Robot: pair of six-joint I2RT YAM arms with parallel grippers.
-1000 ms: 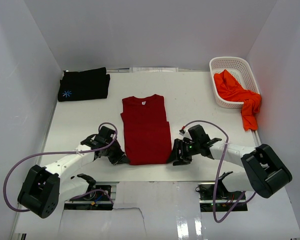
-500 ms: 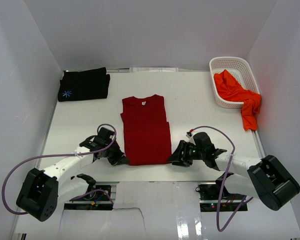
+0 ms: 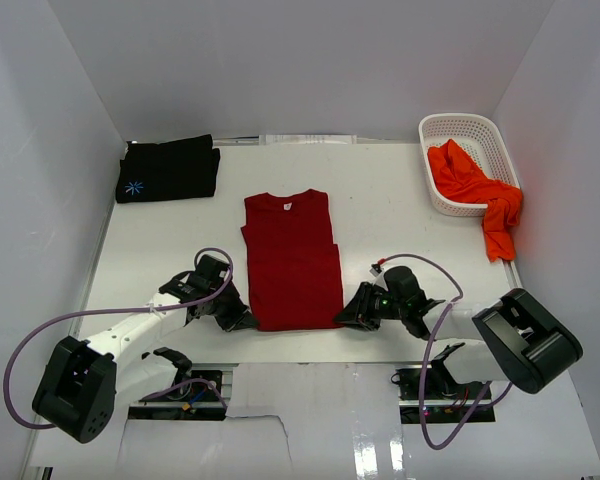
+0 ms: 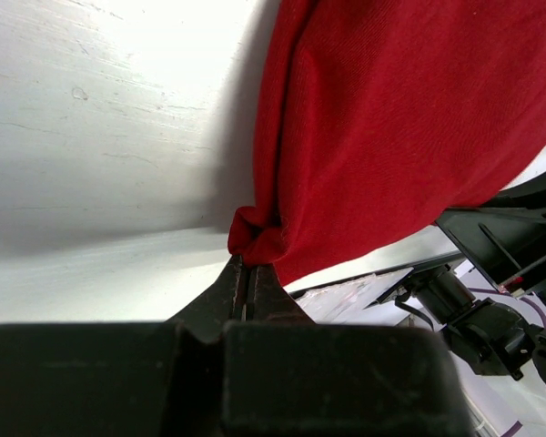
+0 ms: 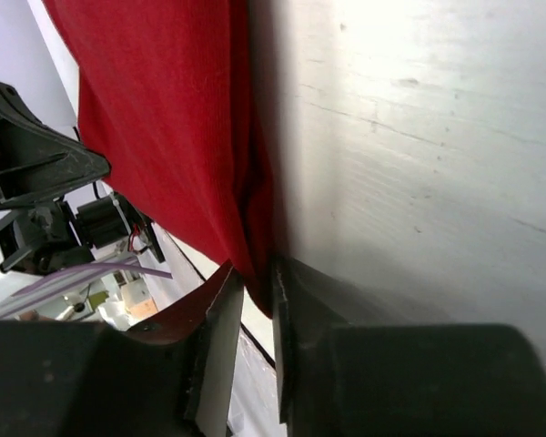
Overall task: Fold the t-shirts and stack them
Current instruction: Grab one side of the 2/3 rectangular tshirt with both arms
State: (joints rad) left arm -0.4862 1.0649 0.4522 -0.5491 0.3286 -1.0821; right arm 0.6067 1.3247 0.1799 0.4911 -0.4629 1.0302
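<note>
The dark red t-shirt (image 3: 292,258) lies flat at the table's middle, sleeves folded in and collar at the far end. My left gripper (image 3: 248,320) is shut on its near left corner, and the cloth (image 4: 391,109) bunches at the fingertips of the left gripper (image 4: 246,264). My right gripper (image 3: 345,318) sits low at the near right corner. Its jaws stand a little apart around the hem (image 5: 164,118), with a gap still showing in the right gripper (image 5: 257,291). The black t-shirt (image 3: 168,170) lies folded at the far left. An orange-red t-shirt (image 3: 470,185) hangs out of the basket.
A white slotted basket (image 3: 460,122) stands at the far right corner, the orange-red cloth draping over its near rim onto the table. White walls close in the table on three sides. The table's near edge runs just behind both grippers.
The right gripper has dropped lower and slid in onto the shirt's near right corner, its jaws narrowing around the hem. The left gripper has kept its hold and not moved.
</note>
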